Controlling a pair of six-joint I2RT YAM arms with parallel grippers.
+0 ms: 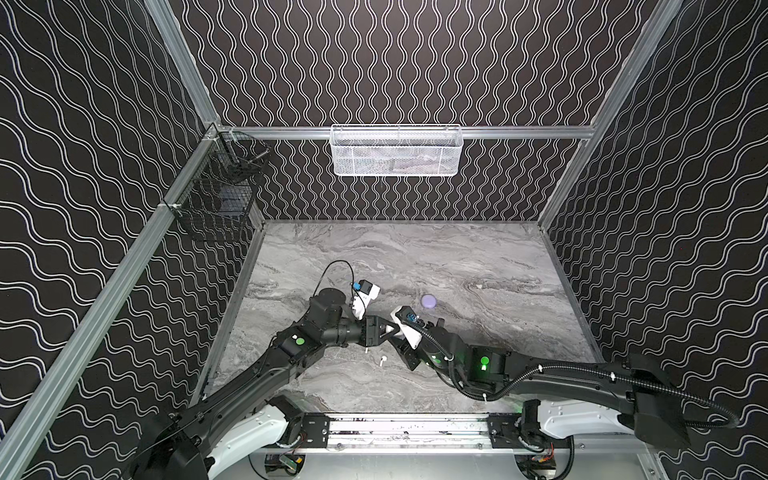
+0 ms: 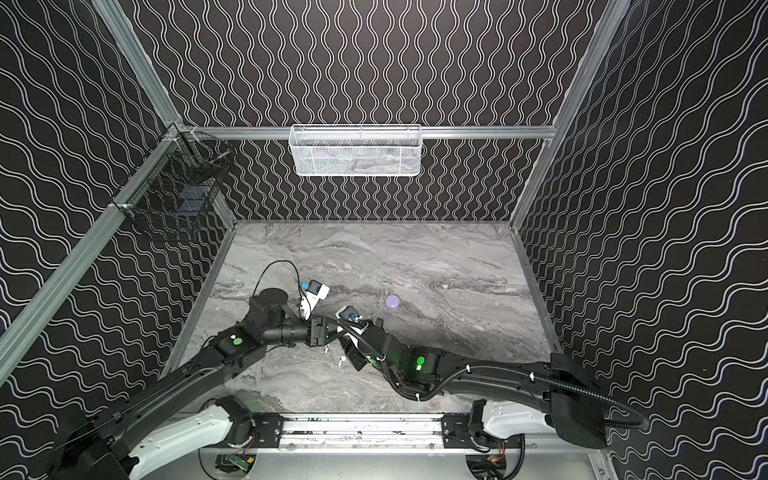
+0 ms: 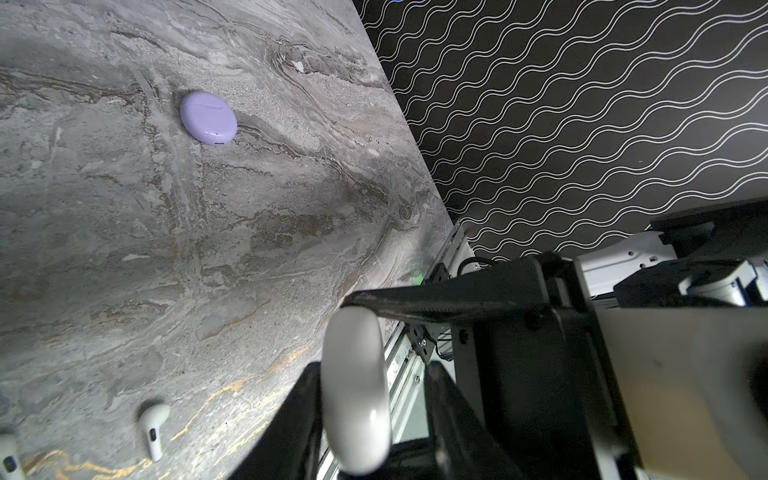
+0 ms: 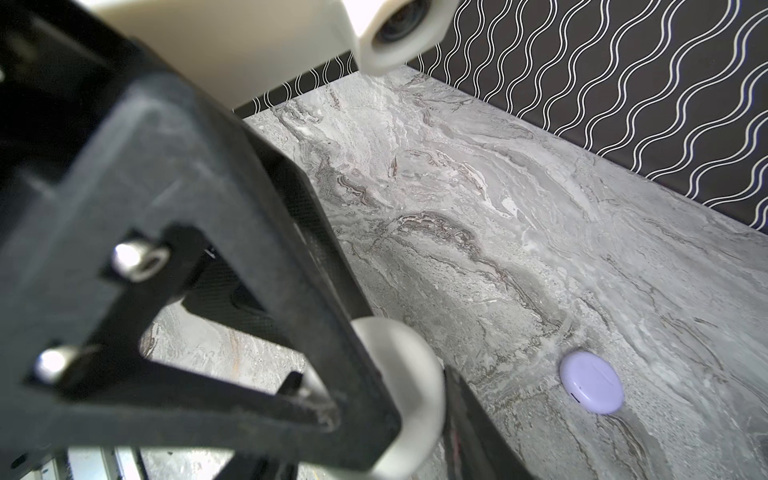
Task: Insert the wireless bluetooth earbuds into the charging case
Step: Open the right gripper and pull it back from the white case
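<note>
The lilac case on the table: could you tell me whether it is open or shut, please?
Shut. The lilac case lies flat, lid down, with only a thin seam showing.

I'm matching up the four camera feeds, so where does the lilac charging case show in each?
Top view: lilac case slightly right of centre, lower half.
Top view: the case near centre, lower half.
Left wrist: upper left.
Right wrist: lower right.
Shared landmark: the wavy-lined wall, in all four.

Both top views look steeply down over the table (image 1: 415, 257); close wrist views share the lilac case (image 3: 208, 118).
</note>
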